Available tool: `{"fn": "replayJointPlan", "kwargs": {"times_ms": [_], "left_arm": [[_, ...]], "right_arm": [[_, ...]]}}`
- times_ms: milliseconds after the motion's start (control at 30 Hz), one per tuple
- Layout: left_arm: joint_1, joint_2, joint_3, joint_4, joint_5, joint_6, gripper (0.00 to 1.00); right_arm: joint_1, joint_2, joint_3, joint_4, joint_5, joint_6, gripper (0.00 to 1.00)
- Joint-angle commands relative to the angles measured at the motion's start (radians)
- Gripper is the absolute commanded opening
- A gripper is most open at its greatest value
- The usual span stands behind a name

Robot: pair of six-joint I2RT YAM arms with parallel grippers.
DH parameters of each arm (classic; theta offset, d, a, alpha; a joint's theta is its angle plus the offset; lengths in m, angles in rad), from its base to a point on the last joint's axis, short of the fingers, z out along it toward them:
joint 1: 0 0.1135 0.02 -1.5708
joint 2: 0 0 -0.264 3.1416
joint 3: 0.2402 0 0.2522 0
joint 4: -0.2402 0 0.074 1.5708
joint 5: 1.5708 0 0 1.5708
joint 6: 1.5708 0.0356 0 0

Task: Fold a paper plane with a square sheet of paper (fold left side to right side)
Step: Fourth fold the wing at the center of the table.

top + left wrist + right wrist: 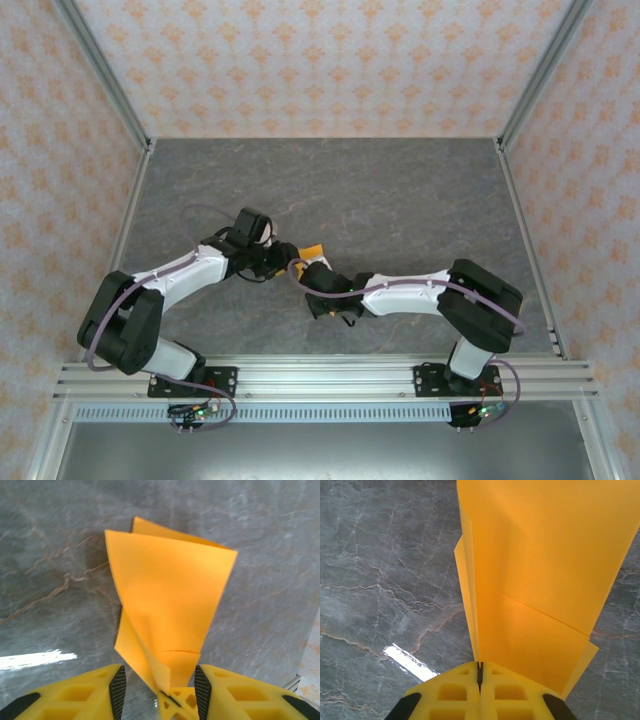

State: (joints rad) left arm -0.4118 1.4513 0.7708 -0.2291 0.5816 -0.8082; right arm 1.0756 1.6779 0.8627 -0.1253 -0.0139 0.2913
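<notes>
Marble table [400, 190], right hand [480, 672] pinching paper [540, 555]

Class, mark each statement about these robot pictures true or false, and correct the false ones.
1. The right gripper is shut on the orange paper. True.
2. The left gripper is shut tight. False: its jaws stand apart, with paper between them.
3. The orange paper lies flat and unfolded. False: it is folded in layers, with creases.
4. The table is grey and marbled. True.
</notes>
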Motion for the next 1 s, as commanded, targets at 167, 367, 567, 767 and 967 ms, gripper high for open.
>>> {"fn": "replayJointPlan", "kwargs": {"times_ms": [167, 367, 567, 767, 967], "left_arm": [[-0.002, 0.02, -0.014, 0.017, -0.026, -0.001, 0.4], [-0.02, 0.056, -0.002, 0.056, 0.012, -0.015, 0.33], [-0.058, 0.107, 0.021, 0.095, 0.025, -0.033, 0.25], [-0.09, 0.153, 0.054, 0.114, 0.026, -0.043, 0.25], [-0.111, 0.203, 0.083, 0.126, 0.023, -0.052, 0.27]], "right_arm": [[-0.068, -0.085, -0.082, 0.093, -0.102, 0.049, 0.04], [-0.103, -0.111, -0.129, 0.15, -0.171, 0.067, 0.04], [-0.136, -0.121, -0.172, 0.226, -0.239, 0.099, 0.04], [-0.161, -0.114, -0.201, 0.279, -0.293, 0.122, 0.04], [-0.178, -0.112, -0.217, 0.304, -0.315, 0.138, 0.04]]}}
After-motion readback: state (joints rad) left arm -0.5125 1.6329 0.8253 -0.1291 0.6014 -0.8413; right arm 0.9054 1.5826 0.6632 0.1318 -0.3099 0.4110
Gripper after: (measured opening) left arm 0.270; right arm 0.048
